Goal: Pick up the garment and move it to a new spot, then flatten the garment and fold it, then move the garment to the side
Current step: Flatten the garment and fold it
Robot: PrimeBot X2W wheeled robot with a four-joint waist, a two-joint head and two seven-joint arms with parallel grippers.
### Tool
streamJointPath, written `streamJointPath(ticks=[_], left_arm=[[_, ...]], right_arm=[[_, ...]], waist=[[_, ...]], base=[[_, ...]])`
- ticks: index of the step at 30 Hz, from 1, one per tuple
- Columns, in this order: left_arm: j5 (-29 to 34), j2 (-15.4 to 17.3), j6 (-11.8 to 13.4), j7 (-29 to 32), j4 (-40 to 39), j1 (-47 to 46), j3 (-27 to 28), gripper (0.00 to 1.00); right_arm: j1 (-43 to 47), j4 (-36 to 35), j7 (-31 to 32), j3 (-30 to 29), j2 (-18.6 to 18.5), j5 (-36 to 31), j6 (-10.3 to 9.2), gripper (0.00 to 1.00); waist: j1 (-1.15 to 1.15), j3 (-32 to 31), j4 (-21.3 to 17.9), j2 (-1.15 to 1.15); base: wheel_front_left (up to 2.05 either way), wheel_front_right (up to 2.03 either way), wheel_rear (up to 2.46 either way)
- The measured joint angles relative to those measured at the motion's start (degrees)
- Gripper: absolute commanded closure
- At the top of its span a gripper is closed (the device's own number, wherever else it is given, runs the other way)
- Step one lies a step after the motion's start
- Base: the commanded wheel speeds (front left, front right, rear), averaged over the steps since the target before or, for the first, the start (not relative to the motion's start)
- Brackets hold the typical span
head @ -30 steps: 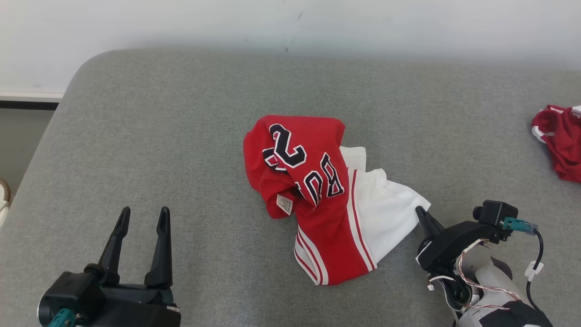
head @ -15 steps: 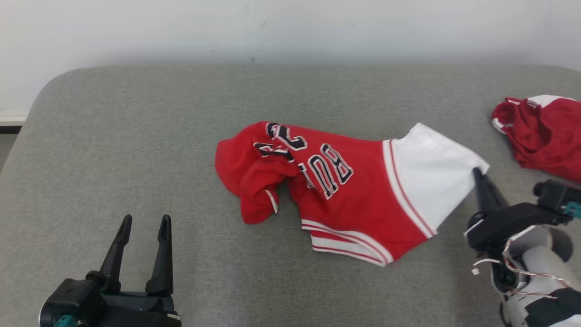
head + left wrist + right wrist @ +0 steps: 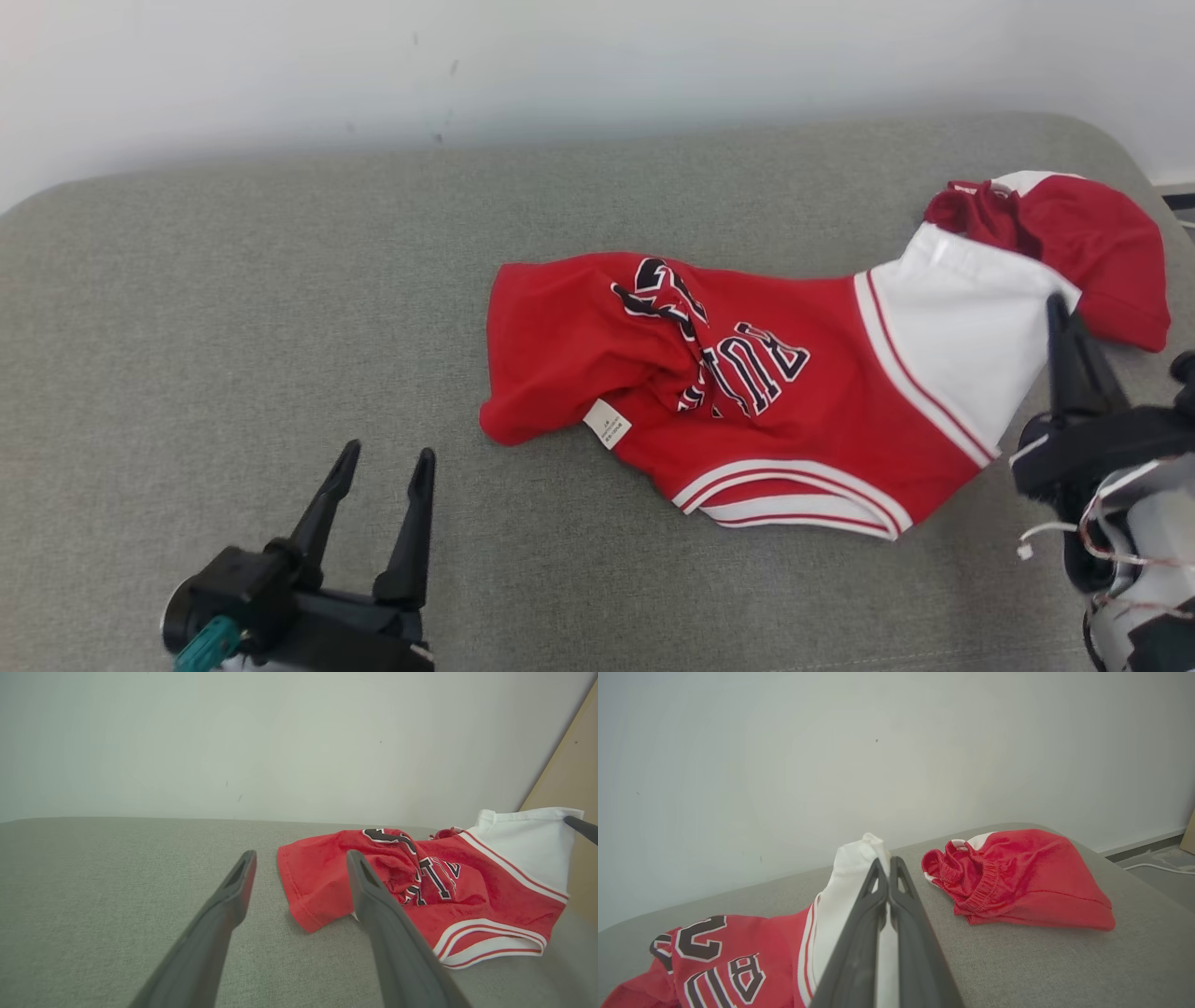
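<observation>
The right gripper (image 3: 1058, 308) pinches the white edge of the jersey (image 3: 747, 392), which lies stretched on the grey cushion (image 3: 233, 327). The left gripper (image 3: 385, 459) hovers spread nearby. This looks like the moving step. Next comes the left gripper's grasp on the jersey's other side.

Left gripper (image 3: 386, 455): 2 long dark tapered fingers (image 3: 412, 532), matte, with a slot near each tip, on a black blocky base (image 3: 308, 625). Teal connector (image 3: 207, 642) at the base's lower left. Right gripper (image 3: 1058, 313): same 2 dark slotted fingers, black housing (image 3: 1092, 448), thin white and red wires (image 3: 1050, 532) looping under it. Pale grey-white rounded forearm (image 3: 1158, 565), black section at its lower end.
</observation>
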Motion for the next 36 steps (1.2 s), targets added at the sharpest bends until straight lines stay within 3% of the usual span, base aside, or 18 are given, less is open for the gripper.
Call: streamJointPath(ticks=[8, 18, 36], left_arm=[[-0.1, -1.54, -2.92, 4.06, 4.35, -8.42, -2.98, 0.0], [-3.76, -3.42, -5.5, 10.51, 15.57, -24.21, -1.01, 0.0], [-5.88, -3.64, -6.75, 21.06, 41.21, -45.96, 1.11, 0.0]], right_arm=[[3.92, -1.18, 0.02, 2.27, 1.6, -0.86, -0.01, 1.0], [2.4, -3.7, 0.0, 4.92, 4.38, -1.14, 0.03, 1.0], [-2.88, -6.27, -0.02, 8.72, 6.9, -2.69, 0.56, 1.0]], waist=[[0.0, 1.94, -1.01, 0.0], [0.01, 5.96, -2.91, 0.01], [0.01, 12.85, -9.36, 0.01]], base=[[0.0, 0.0, 0.0], [0.0, 0.0, 0.0], [0.0, 0.0, 0.0]])
